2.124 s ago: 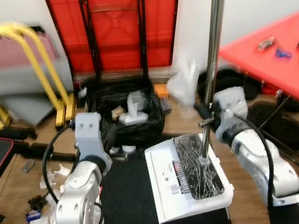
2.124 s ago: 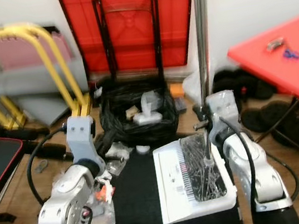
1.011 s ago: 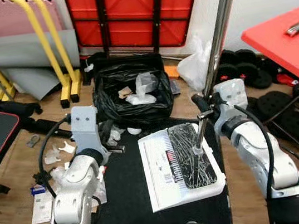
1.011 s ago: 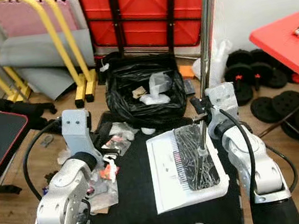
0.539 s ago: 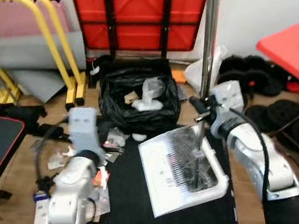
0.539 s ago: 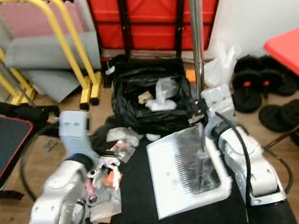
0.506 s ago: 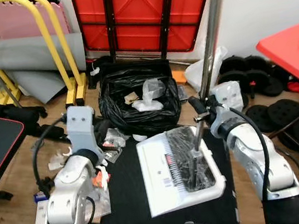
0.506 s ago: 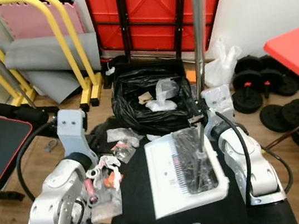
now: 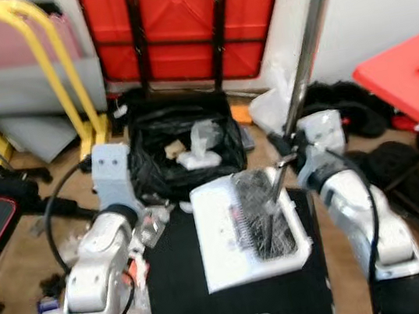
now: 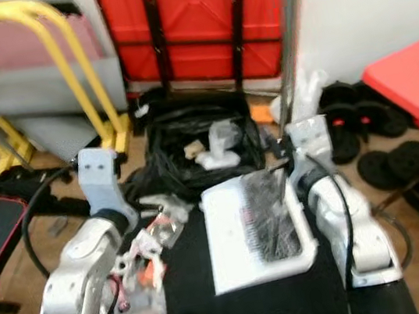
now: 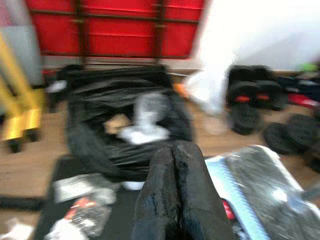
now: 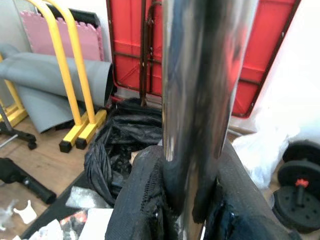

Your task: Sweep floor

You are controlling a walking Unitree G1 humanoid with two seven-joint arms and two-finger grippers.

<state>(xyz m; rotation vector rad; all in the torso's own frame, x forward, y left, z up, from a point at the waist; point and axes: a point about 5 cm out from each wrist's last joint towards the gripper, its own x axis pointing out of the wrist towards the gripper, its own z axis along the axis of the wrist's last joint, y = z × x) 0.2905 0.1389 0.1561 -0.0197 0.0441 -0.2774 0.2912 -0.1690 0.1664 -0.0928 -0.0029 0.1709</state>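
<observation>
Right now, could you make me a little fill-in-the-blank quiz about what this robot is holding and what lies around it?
1. The right gripper is shut on a shiny ____ pole.
2. The white dustpan lies on a ____ mat.
3. Beyond the dustpan stands an open ____ trash bag with scraps inside.
4. The left gripper has its fingers ____, holding nothing.

Missing words: metal; black; black; shut
</observation>
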